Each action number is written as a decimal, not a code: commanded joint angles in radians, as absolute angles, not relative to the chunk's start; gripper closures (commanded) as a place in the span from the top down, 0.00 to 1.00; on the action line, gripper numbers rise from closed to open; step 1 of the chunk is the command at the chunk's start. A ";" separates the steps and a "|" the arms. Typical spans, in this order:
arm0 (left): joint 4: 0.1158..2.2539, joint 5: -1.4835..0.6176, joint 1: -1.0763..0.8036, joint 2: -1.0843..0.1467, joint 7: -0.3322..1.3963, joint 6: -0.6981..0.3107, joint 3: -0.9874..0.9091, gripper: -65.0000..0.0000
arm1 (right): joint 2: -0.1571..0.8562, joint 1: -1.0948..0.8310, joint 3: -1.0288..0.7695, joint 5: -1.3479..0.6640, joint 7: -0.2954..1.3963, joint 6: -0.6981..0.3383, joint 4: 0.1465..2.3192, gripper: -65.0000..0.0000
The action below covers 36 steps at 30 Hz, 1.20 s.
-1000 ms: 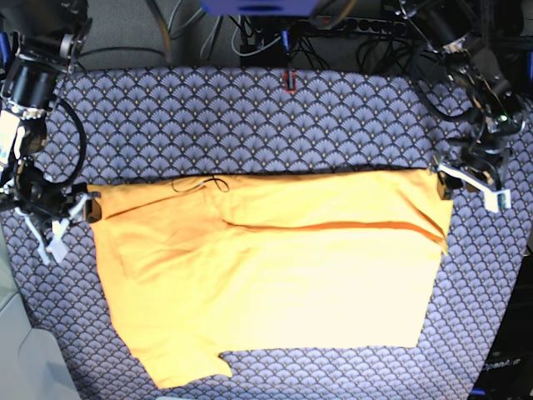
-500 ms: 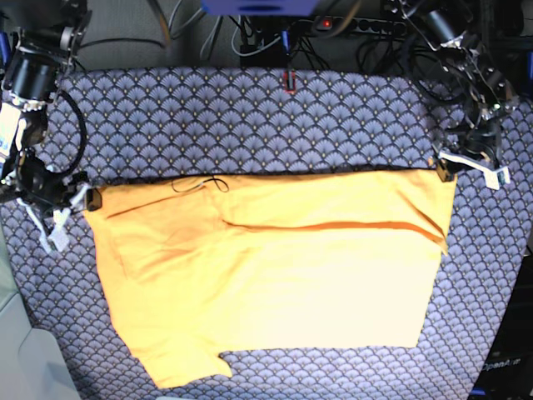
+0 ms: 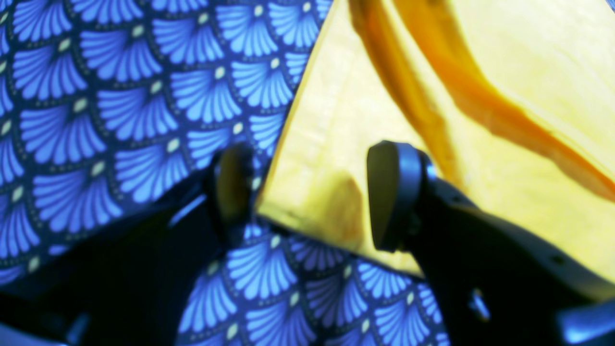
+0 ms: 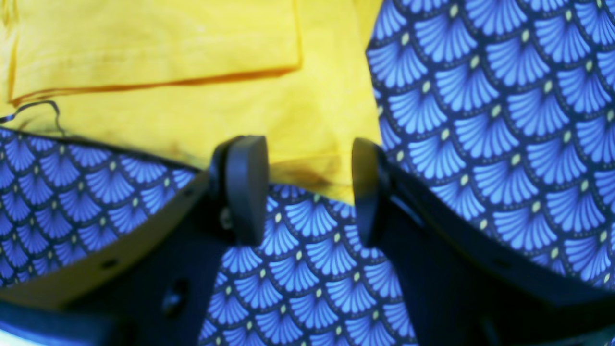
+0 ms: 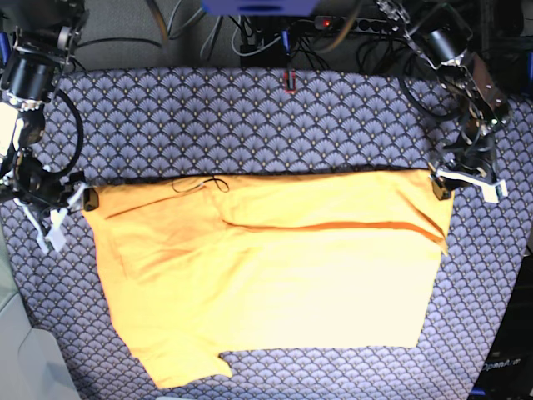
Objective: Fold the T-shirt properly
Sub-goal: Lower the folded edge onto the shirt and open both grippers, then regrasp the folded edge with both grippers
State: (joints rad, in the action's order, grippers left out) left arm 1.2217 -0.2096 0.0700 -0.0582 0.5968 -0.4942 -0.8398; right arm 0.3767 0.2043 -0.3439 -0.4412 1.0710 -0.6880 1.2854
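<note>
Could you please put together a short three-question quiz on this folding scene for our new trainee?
1. True or false: the T-shirt lies crumpled in a heap.
2. The left gripper straddles: A) a shirt corner, B) a sleeve, C) bare tablecloth only?
3. What lies on the shirt's far edge, towards the right gripper?

Key: 1. False, it lies spread flat. 2. A. 3. A thin dark thread.

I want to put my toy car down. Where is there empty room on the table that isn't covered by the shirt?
The widest bare tablecloth is the far strip, between the T-shirt's top edge and the cables behind. A narrow strip shows along the near edge, right of the sleeve. The shirt's top corners are crowded: the left gripper and the right gripper sit there, open.
</note>
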 commanded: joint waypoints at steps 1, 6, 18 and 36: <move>1.225 -0.206 0.077 -0.059 0.624 -0.496 -0.837 0.56 | 0.400 0.225 -0.349 -0.453 1.053 -0.698 1.300 0.45; 1.227 -0.206 0.077 -0.048 0.625 -0.496 -0.837 0.56 | 0.407 0.225 -0.349 -0.453 1.053 -0.698 1.300 0.45; 1.227 -0.208 0.071 -0.027 0.628 -0.496 -0.835 0.19 | 0.407 0.228 -0.349 -0.453 1.053 -0.698 1.300 0.45; 1.236 -0.208 0.074 -0.036 0.708 -0.496 -0.837 0.00 | 0.420 0.236 -0.343 -0.452 0.917 -0.698 1.130 0.45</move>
